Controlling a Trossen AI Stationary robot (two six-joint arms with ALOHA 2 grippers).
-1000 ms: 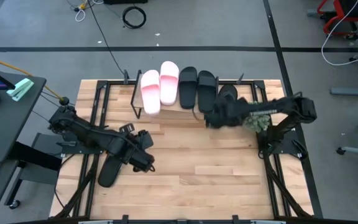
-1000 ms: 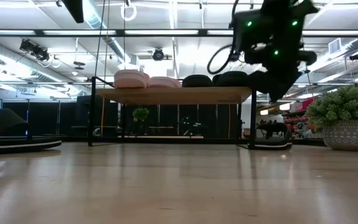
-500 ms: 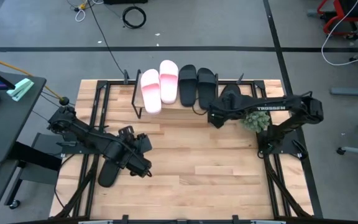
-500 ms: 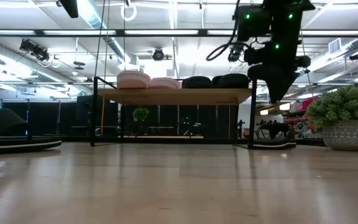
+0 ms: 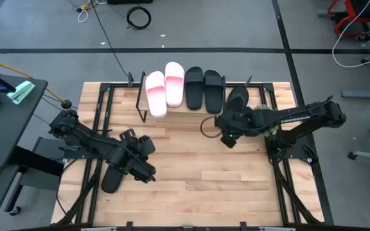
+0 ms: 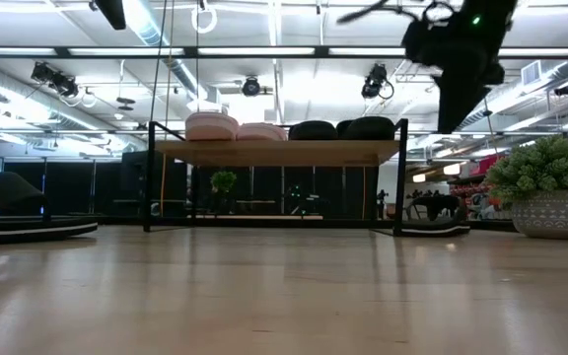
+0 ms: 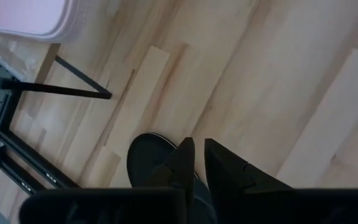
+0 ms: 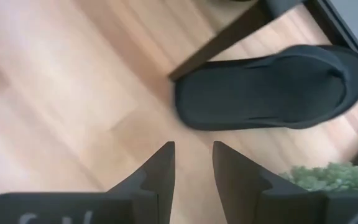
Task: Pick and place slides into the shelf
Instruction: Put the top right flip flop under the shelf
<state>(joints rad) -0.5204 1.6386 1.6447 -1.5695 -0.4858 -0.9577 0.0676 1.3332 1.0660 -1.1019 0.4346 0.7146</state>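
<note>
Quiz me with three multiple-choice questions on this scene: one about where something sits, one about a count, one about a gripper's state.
1. Where does the black slide nearest the right gripper lie?
A. on the shelf top
B. on the table beside the shelf's right end
C. on the floor

2. How many slides rest on the shelf top?
A. two
B. six
C. four

3. What do the right gripper's fingers hold?
A. nothing
B. a pink slide
C. the plant

Answers:
1. B: the black slide lies on the table by the potted plant, beside the shelf.
2. C: two pink slides and two black ones sit there.
3. A: the right gripper shows bare wood between its fingers.
</note>
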